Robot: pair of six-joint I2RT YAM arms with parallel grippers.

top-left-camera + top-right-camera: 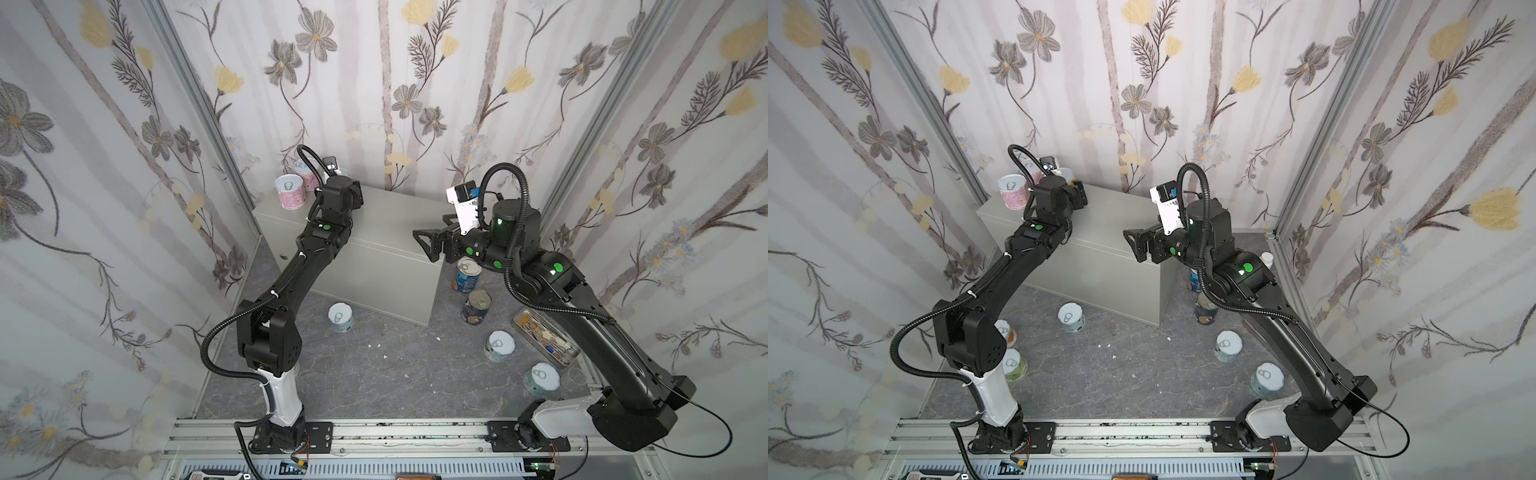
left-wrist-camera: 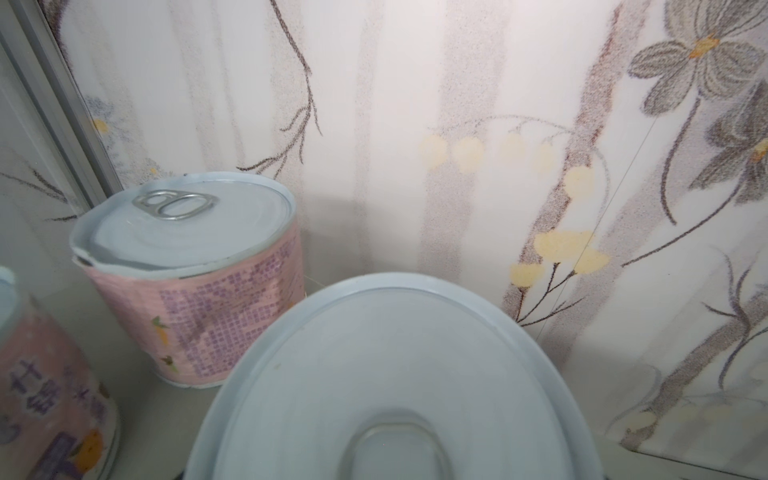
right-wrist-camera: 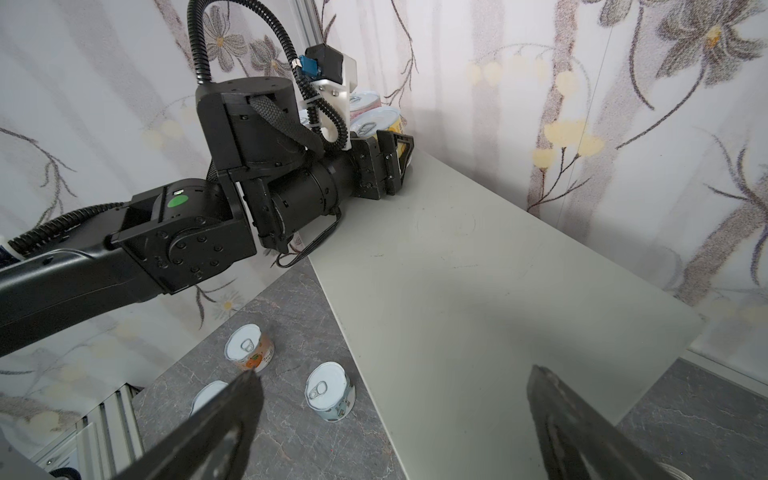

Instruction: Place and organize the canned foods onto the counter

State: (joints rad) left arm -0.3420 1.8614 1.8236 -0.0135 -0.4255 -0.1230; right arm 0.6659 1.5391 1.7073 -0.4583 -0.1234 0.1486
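At the counter's (image 1: 395,224) back left, my left gripper (image 3: 391,143) is shut on a yellow-labelled can (image 3: 380,121). The lid of that can (image 2: 390,365) fills the lower middle of the left wrist view and hides the fingers. Two pink cans (image 1: 289,192) (image 2: 191,286) stand on the counter beside it. My right gripper (image 1: 436,240) hangs open and empty over the counter's right front edge (image 3: 478,270). On the floor are a tall blue can (image 1: 466,276), a dark navy can (image 1: 476,306) and several short cans (image 1: 340,316) (image 1: 498,345) (image 1: 540,378) (image 1: 1013,365) (image 3: 249,347).
A flat tin of small tools (image 1: 544,336) lies on the dark floor under the right arm. A white pill bottle (image 1: 1268,259) stands by the right wall. Floral walls close in the back and both sides. The arms' mounting rail (image 1: 374,432) runs along the front.
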